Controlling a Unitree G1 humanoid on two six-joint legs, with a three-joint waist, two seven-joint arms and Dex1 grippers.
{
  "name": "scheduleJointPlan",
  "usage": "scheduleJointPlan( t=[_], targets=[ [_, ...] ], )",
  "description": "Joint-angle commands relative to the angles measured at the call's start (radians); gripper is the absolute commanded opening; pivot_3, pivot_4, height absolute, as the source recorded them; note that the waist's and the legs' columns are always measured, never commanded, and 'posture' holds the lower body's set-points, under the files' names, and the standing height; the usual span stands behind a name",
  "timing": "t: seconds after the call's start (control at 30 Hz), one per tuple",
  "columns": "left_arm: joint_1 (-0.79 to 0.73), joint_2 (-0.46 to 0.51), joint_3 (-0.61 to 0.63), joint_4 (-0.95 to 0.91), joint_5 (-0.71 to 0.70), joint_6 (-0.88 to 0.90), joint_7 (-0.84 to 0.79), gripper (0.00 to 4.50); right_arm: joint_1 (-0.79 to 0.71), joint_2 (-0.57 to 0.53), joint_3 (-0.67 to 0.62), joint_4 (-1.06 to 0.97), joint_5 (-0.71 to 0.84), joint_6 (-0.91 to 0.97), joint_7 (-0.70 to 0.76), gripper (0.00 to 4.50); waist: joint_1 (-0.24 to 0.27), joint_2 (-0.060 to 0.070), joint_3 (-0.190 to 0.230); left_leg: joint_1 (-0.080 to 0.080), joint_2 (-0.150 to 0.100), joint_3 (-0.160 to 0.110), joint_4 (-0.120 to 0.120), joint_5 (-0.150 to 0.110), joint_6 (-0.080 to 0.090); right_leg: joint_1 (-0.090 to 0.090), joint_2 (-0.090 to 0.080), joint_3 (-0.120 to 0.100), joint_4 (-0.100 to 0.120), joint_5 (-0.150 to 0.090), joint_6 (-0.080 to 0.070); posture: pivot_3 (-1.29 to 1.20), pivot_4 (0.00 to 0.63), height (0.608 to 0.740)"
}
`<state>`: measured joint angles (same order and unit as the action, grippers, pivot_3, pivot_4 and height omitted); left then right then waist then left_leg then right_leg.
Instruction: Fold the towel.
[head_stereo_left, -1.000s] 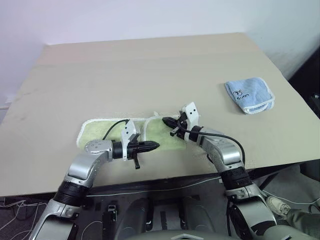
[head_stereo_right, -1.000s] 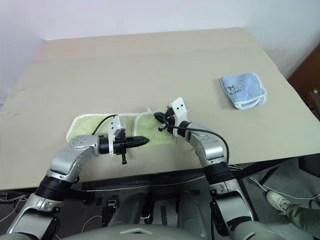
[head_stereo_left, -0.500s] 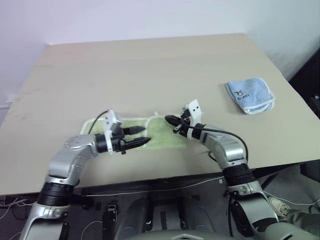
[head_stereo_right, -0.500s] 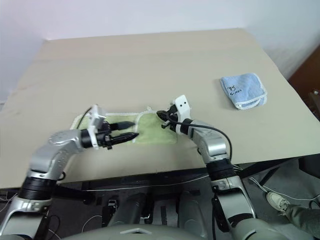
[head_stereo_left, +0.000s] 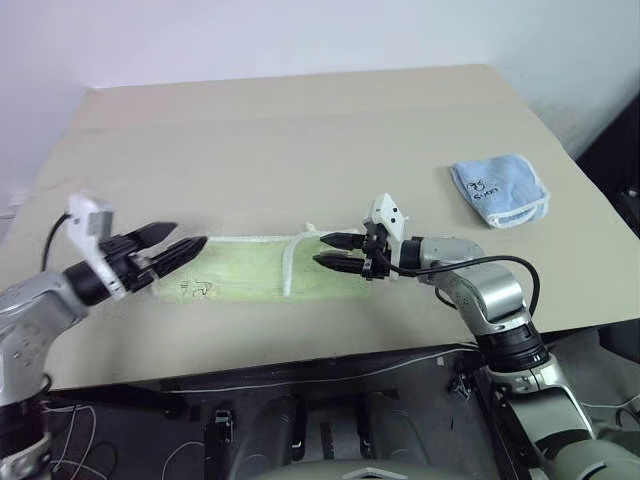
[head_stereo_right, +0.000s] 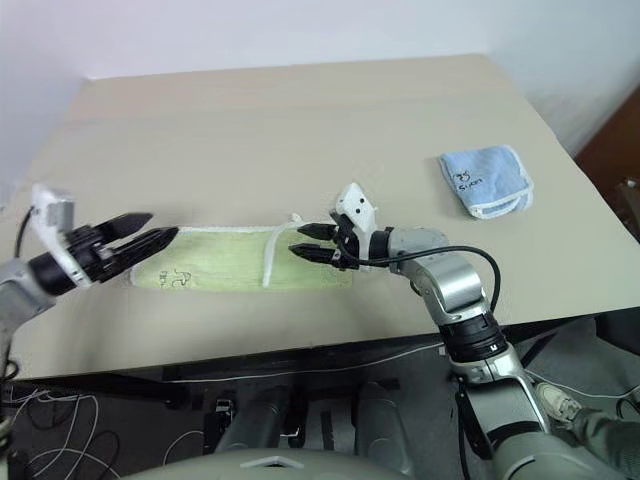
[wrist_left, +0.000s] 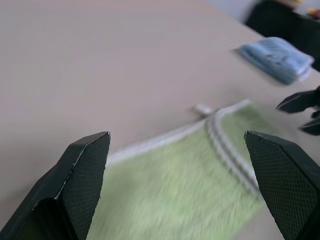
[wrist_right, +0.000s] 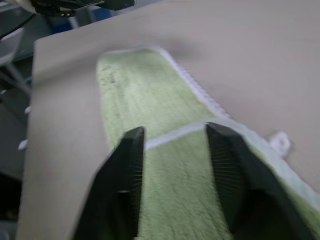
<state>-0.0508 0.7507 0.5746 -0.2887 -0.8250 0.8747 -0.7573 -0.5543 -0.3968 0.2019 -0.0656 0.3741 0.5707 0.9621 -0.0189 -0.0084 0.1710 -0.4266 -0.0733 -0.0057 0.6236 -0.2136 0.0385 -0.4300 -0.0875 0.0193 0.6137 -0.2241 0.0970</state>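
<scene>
The towel lies flat near the table's front edge as a long yellow-green strip. A white stitched edge crosses it, a white loop tag sits at its far side, and a dark mark is near its left end. My left gripper hovers open over the towel's left end, holding nothing. My right gripper hovers open just above the right part, pointing left, also empty. The left wrist view has the towel below wide-spread fingers. In the right wrist view the towel lies beneath the parted fingers.
A small folded light blue cloth lies at the right side of the beige table. The table's front edge runs close below the towel. A dark cabinet stands beyond the table's right edge.
Both grippers have opened. My left arm swung out to the left and rose off the towel's middle. The right gripper lifted a little, and the towel lies uncovered.
</scene>
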Motion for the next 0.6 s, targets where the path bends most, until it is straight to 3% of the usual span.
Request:
scheduleJointPlan(
  t=[0.03,0.17,0.4,0.6],
  targets=[
    [0.115,0.033,0.15,-0.092,-0.073,0.052,0.0,4.5,-0.046,-0.012,0.019,0.004,-0.007,-0.05,0.056,3.16,-0.001,0.0,0.0,0.0,0.0,0.0,0.0,0.0,0.0,0.0,0.0,0.0,-0.001,0.0,0.0,0.0,0.15,0.74],
    [0.256,-0.012,0.273,-0.167,-0.146,0.14,0.117,4.5,-0.077,0.009,0.032,0.043,-0.01,-0.079,0.081,4.48,0.005,-0.001,0.0,0.0,0.0,0.0,-0.002,0.0,0.0,-0.001,-0.001,0.0,-0.002,-0.001,-0.002,0.0,0.15,0.74],
    [0.284,-0.12,0.392,-0.155,-0.43,0.28,0.431,4.5,-0.122,0.059,0.034,0.136,-0.053,-0.138,0.055,4.48,0.004,-0.002,0.0,0.001,0.0,0.0,-0.002,0.0,0.0,-0.002,-0.001,0.0,-0.001,-0.001,-0.002,0.0,0.15,0.74],
    [0.287,-0.199,0.332,-0.106,-0.678,0.248,0.769,4.5,-0.139,0.065,0.045,0.178,-0.095,-0.186,0.053,4.48,0.004,-0.002,0.0,0.0,0.0,0.0,-0.002,0.0,0.0,-0.002,0.0,0.0,-0.001,-0.001,-0.002,0.0,0.15,0.74]
  ],
)
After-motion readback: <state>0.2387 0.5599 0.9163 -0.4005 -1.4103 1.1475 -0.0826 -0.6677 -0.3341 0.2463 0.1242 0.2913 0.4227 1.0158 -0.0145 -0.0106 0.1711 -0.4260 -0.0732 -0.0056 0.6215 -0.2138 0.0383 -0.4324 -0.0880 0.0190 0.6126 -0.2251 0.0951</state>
